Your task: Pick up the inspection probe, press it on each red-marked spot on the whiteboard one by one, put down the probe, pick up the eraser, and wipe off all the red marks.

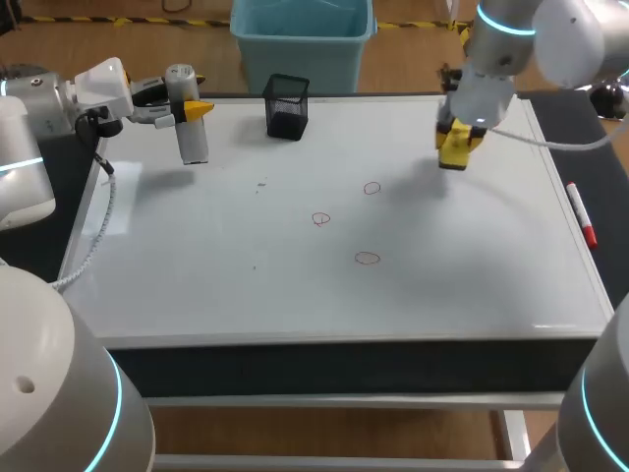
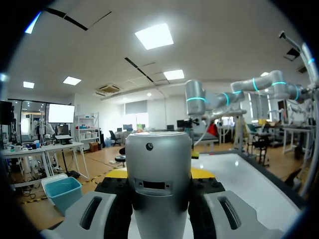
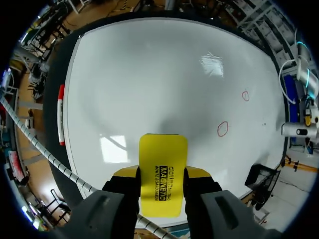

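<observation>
my left gripper [image 1: 193, 109] is clenched on the inspection probe [image 1: 189, 123], a silver cylinder that stands upright at the far left corner of the whiteboard [image 1: 295, 285]. i cannot tell whether its lower end touches the surface. in the left wrist view the probe [image 2: 158, 184] fills the space between the fingers, with a yellow tip on either side of it.

my right gripper [image 1: 457, 146] is grasping the yellow eraser [image 1: 454, 152] over the far right part of the board. in the right wrist view the eraser [image 3: 162, 174] sits pinched between both fingers.

three red marks lie near the board's middle, all unwiped: one farther back [image 1: 371, 188], one to its left [image 1: 321, 219], one nearer me [image 1: 368, 259]. the eraser is apart from all of them.

a black mesh pen cup [image 1: 286, 106] stands at the far edge, and a red marker [image 1: 580, 213] lies just beside the board's right edge.
</observation>
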Available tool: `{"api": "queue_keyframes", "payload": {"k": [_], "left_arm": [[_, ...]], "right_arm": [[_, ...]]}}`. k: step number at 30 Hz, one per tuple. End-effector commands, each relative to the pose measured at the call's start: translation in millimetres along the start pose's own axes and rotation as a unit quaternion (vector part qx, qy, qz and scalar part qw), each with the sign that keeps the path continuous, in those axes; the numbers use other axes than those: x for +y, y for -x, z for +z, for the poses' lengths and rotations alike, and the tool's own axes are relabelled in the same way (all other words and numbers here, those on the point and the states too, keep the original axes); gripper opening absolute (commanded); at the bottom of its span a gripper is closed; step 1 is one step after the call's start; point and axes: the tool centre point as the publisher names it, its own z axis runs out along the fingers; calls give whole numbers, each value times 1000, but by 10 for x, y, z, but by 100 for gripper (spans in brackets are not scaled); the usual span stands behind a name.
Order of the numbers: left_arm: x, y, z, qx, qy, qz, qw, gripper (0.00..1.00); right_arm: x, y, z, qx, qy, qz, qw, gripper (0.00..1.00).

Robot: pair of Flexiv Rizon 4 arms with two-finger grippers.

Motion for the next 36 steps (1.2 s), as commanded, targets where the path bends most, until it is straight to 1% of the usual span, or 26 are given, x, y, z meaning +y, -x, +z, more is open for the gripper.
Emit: {"api": "queue_keyframes", "payload": {"k": [1, 5, 8, 12, 13, 15, 16, 18, 19, 23, 27, 29, 32, 36], "left_arm": [[-10, 1, -4, 0, 0, 0, 1000, 0], [-10, 1, -4, 0, 0, 0, 1000, 0], [-10, 1, -4, 0, 0, 0, 1000, 0], [-10, 1, -4, 0, 0, 0, 1000, 0], [-10, 1, -4, 0, 0, 0, 1000, 0], [-10, 1, -4, 0, 0, 0, 1000, 0], [-10, 1, -4, 0, 0, 0, 1000, 0], [-10, 1, -4, 0, 0, 0, 1000, 0], [-10, 1, -4, 0, 0, 0, 1000, 0], [-10, 1, -4, 0, 0, 0, 1000, 0], [-10, 1, -4, 0, 0, 0, 1000, 0], [-10, 1, -4, 0, 0, 0, 1000, 0], [-10, 1, -4, 0, 0, 0, 1000, 0], [-10, 1, -4, 0, 0, 0, 1000, 0]], "right_arm": [[284, 174, 18, -6, -24, -22, 999, 0], [516, 496, 14, -14, -26, -59, 998, 0], [695, 792, 50, -29, -15, -86, 996, 0], [884, 1148, 126, -11, -4, -96, 995, 0], [933, 1241, 148, 0, -6, -98, 995, 0], [1007, 1400, 189, -3, -1, -98, 995, 0], [1049, 1502, 221, 12, -3, -98, 995, 0], [1097, 1624, 268, 8, -1, -98, 995, 0], [1127, 1718, 309, 17, 1, -98, 995, 0], [1189, 1982, 413, 22, 8, -101, 995, 0], [1192, 2155, 470, 31, 6, -102, 994, 0], [1192, 2222, 472, 27, 8, -101, 994, 0], [1205, 2309, 471, 24, 7, -101, 995, 0], [1238, 2372, 522, 24, 11, -96, 995, 0]]}}
